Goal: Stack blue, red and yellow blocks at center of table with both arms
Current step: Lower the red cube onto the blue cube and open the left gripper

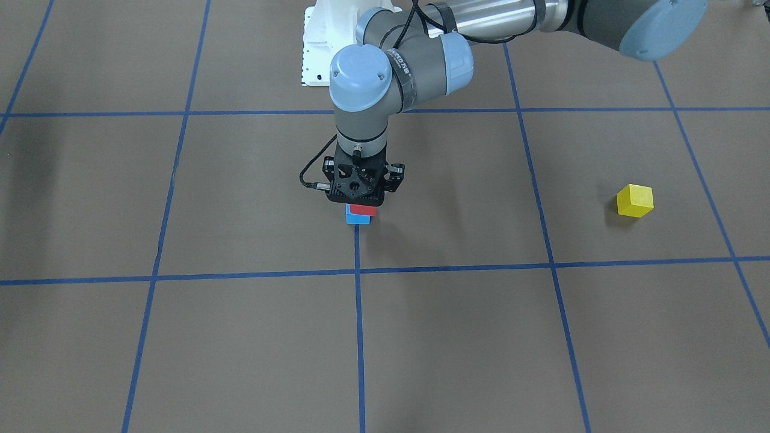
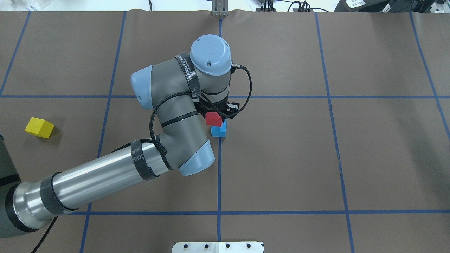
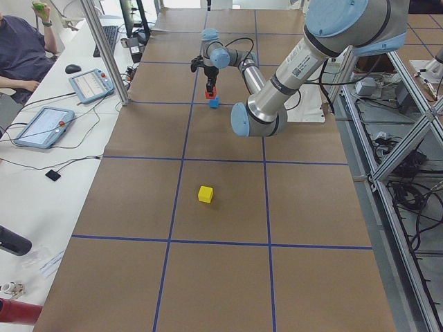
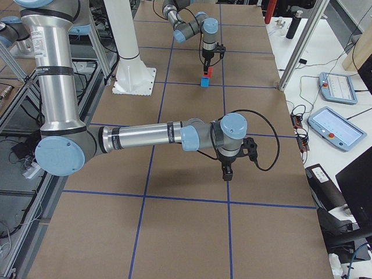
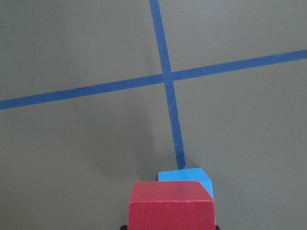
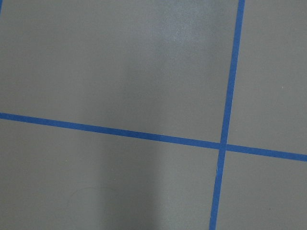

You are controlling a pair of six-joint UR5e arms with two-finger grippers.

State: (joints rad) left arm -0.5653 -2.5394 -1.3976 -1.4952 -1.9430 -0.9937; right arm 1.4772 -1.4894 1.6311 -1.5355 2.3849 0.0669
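Red block held over blue block at table centre.

In the front view, the brown table (image 1: 180, 337) is crossed by blue tape (image 1: 360, 337). At the end of the middle tape line the blue block (image 1: 357, 219) is set on the table. The red block (image 1: 363, 210) is held just over it, shifted slightly sideways; whether the two touch cannot be told. The red block is clamped in the left gripper (image 1: 362, 203), which is pointed straight down. The yellow block (image 1: 634, 201) is seen alone, well off to the robot's left. Farther back the white base (image 1: 319, 42) is seen. The right gripper (image 4: 226, 172) is shown only in the right side view, above a tape line, well apart from the blocks; whether it is wide or narrow cannot be told.
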